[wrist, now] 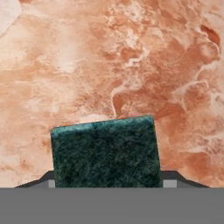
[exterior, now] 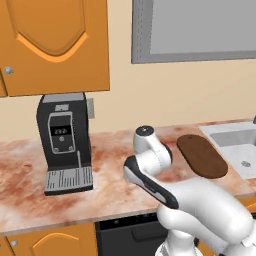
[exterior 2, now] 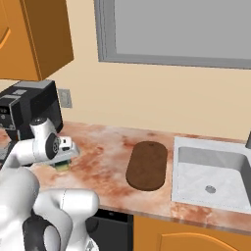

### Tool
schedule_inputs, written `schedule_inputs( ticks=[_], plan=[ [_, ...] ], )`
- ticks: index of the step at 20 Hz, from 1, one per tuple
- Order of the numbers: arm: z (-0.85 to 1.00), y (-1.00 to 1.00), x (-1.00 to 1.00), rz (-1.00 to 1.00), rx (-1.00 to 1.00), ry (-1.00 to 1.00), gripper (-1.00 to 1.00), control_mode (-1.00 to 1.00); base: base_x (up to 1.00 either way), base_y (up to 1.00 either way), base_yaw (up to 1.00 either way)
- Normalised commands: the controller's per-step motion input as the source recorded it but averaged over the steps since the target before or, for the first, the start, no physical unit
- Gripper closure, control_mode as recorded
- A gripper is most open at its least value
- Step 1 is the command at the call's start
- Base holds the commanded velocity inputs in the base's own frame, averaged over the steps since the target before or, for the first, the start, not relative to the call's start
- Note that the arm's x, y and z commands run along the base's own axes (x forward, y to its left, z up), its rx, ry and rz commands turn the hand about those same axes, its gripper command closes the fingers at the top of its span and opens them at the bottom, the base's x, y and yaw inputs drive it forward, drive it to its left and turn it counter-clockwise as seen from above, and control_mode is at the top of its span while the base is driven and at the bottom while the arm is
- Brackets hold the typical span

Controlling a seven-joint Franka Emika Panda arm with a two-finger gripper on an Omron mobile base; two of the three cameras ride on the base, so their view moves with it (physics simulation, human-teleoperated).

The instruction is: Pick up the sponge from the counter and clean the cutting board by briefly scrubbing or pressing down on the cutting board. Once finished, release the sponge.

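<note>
Sponge point(wrist: 105, 151) green face up between jaws, fingertips point(wrist: 43, 180) flanking both sides; clenched or merely closing, cannot tell. Is at counter point(wrist: 131, 65) left of cutting board point(exterior 2: 147, 165), well apart. Board bare, unscrubbed.

Looking forward and down from behind the arm, left and right, across the same pinkish marbled stone counter point(exterior: 30, 200) and flat dark brown wooden cutting board point(exterior 2: 146, 165). Looking straight down from the hand, close above the counter's surface.
</note>
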Motion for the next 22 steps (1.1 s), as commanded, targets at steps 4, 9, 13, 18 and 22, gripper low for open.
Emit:
schedule_inputs(
  ticks=[4,9,13,18,22],
  plan=[
    [0.07,-1.00,0.01,0.01,0.08,0.00,1.00,-1.00,0.00,0.00,0.00],
    [0.33,-1.00,0.07,0.04,0.06,0.01,1.00,-1.00,0.00,0.00,0.00],
    [0.32,-0.98,0.22,0.03,0.02,0.08,1.00,-1.00,0.00,0.00,0.00],
    [0.14,-1.00,0.19,0.03,0.02,0.07,1.00,-1.00,0.00,0.00,0.00],
    [0.20,-0.99,0.18,0.01,0.01,0.12,1.00,-1.00,0.00,0.00,0.00]
  ],
)
